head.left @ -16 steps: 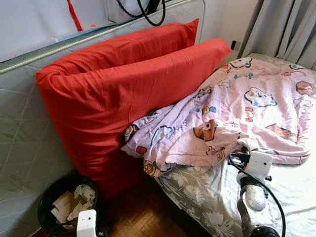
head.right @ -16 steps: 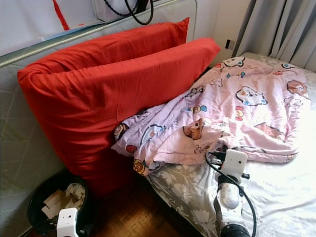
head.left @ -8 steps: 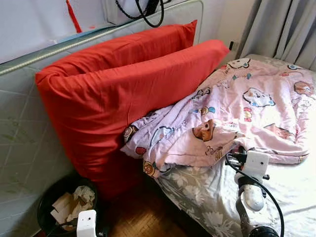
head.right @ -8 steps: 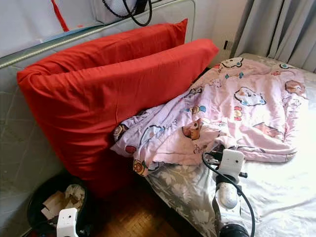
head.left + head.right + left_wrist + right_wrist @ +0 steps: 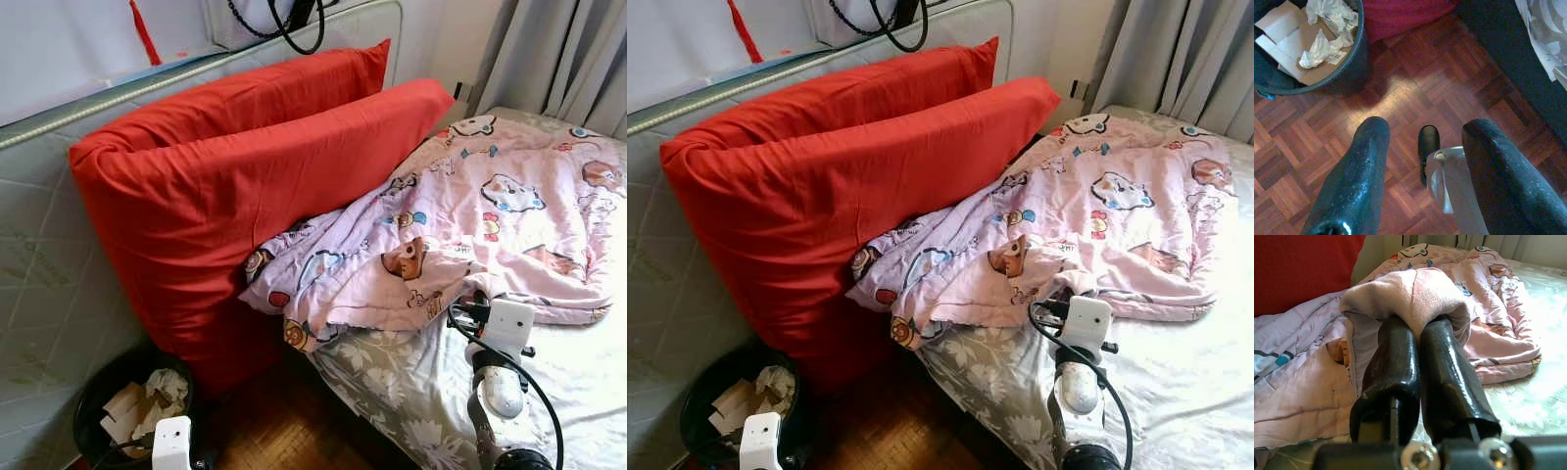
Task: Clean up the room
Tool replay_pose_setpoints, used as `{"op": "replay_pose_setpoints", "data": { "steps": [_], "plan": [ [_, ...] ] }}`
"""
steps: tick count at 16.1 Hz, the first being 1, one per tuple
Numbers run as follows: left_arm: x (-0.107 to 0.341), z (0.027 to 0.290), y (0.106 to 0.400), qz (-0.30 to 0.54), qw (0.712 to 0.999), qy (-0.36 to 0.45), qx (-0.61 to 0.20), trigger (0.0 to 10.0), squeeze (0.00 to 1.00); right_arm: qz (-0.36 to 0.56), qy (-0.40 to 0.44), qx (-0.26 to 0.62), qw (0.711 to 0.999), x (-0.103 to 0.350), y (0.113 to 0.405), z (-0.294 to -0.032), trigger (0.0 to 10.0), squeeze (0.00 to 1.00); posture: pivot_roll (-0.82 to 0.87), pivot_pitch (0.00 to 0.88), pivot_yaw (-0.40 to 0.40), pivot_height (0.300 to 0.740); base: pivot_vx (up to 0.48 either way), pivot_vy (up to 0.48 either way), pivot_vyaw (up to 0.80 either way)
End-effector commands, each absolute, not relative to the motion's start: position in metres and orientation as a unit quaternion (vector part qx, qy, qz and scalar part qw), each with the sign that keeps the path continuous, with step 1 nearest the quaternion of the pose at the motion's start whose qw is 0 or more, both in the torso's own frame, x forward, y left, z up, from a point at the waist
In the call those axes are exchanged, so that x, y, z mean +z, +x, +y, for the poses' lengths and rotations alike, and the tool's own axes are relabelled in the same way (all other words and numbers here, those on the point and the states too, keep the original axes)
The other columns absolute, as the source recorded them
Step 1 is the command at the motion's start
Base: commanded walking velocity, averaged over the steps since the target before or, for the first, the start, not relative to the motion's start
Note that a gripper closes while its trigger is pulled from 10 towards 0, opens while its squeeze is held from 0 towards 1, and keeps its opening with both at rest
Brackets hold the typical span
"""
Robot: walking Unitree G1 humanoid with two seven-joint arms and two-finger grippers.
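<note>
The step in hand is judged to be straightening the pink cartoon-print blanket (image 5: 470,225), which lies crumpled on the bed (image 5: 578,382) with its near corner spilling over the mattress edge toward the folded red mattress (image 5: 245,186). To do this well, the pinched edge should probably be lifted clear of the grey floral sheet (image 5: 392,382) and drawn flat along the bed, so the folds open out rather than bunch further; the pull is best kept slow, since the fabric is thin and loose and could slip from a small pinch. The right gripper (image 5: 1418,338) is seen in the right wrist view with its two black fingers (image 5: 1396,357) pressed together, a fold of the blanket's hem pinched between the tips and draped over them. In the eye views the right arm reaches up to the blanket's front edge near the bed's side. The left gripper (image 5: 1420,161) hangs idle over the parquet floor (image 5: 1400,98), its fingers spread wide and holding nothing, beside a black wastebasket (image 5: 1347,68) filled with crumpled paper and cardboard. The blanket is not yet spread; most of the tidying is judged still to be done.
</note>
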State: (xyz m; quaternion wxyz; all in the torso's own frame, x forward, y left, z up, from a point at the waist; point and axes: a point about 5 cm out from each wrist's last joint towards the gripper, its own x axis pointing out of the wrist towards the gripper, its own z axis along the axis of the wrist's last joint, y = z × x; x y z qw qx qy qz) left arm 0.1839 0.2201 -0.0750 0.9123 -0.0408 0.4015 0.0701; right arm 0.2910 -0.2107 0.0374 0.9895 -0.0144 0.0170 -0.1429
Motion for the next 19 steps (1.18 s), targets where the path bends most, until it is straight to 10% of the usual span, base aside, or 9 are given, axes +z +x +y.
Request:
{"op": "replay_pose_setpoints", "data": {
  "steps": [1, 19],
  "plan": [
    [-0.078, 0.221, 0.178, 0.413, 0.907, -0.041, 0.069, 10.0, 0.00, 0.012, -0.012, -0.141, 0.990, 0.040, 0.293, -0.208, 10.0, 0.00, 0.05, 0.048, 0.016, 0.740, 0.000, 0.000, 0.00],
    [-0.078, 0.221, 0.179, 0.414, 0.907, -0.039, 0.067, 10.0, 0.00, -0.009, -0.051, -0.191, 0.980, 0.052, 0.295, -0.232, 10.0, 0.00, 0.05, 0.044, 0.018, 0.740, -0.215, 0.000, 0.00]
  ]
}}
